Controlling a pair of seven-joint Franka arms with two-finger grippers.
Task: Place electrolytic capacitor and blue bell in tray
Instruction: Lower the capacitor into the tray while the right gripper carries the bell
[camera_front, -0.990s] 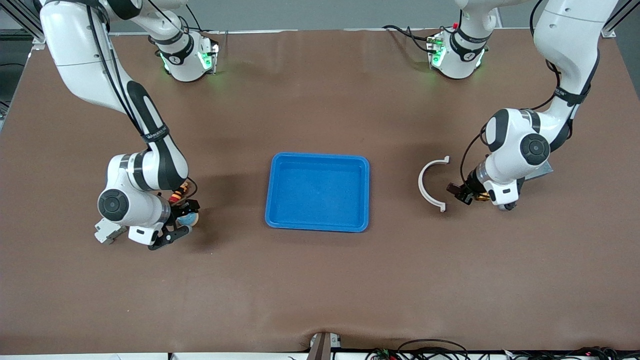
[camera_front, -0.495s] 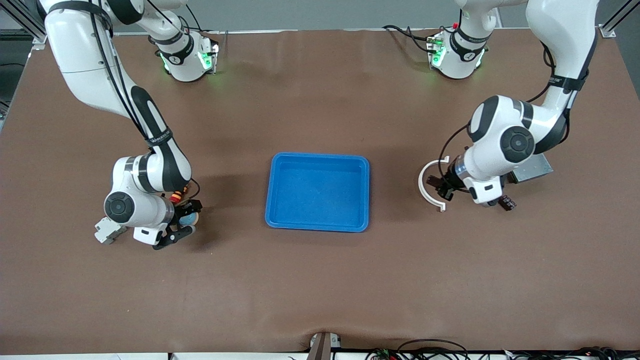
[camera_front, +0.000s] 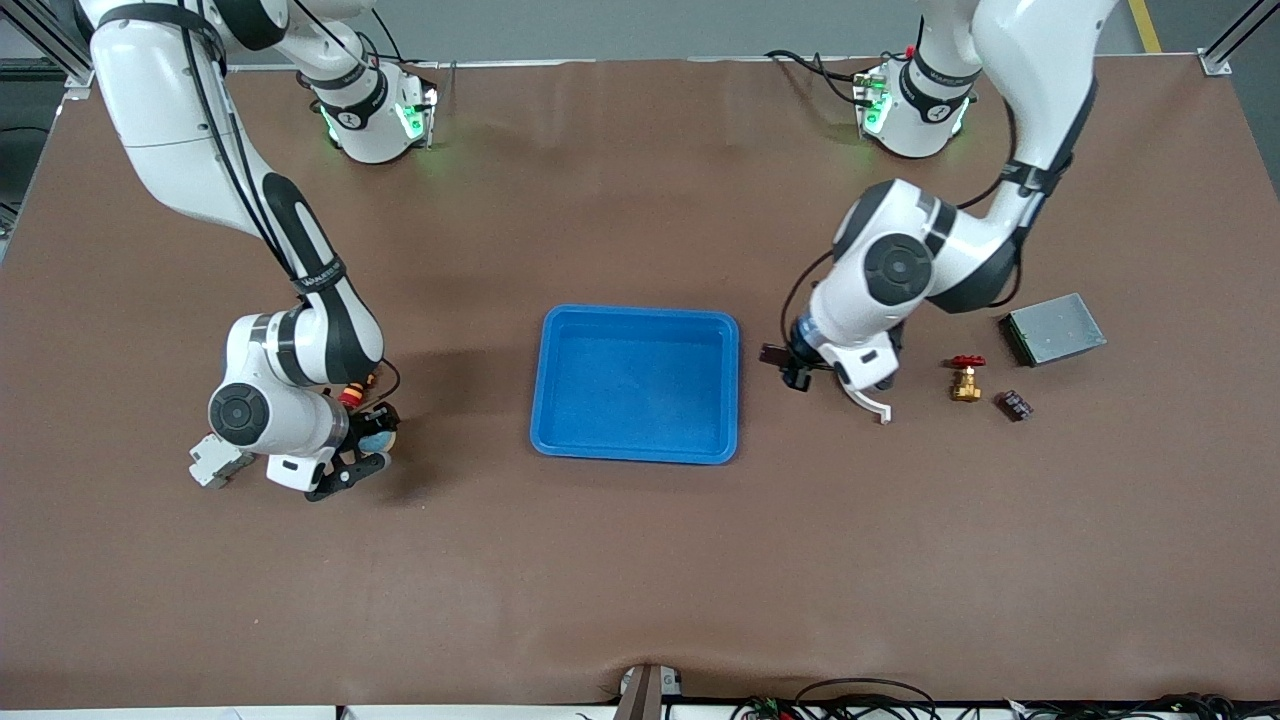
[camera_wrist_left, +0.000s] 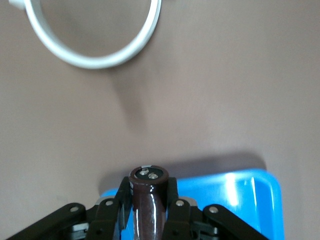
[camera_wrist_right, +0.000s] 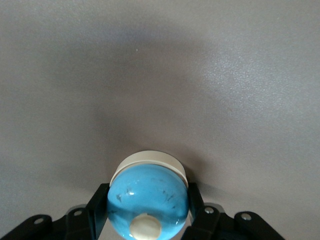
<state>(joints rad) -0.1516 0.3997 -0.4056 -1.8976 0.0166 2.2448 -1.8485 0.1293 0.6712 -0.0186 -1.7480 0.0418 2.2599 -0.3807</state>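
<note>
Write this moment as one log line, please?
left gripper: holds capacitor beside tray | right gripper: holds blue bell over table

Bright, even overhead light; soft shadows fall on the counter (camera_front: 640, 560) beside both arms. White glare streaks the tray (camera_wrist_left: 240, 187); wrist close-ups look slightly soft.

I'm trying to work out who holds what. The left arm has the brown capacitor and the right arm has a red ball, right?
Almost. The left end effector does grip the brown capacitor, near the tray. But the right end effector holds a blue bell, not a red ball. The right wrist view shows its round blue body between the fingers.
</note>
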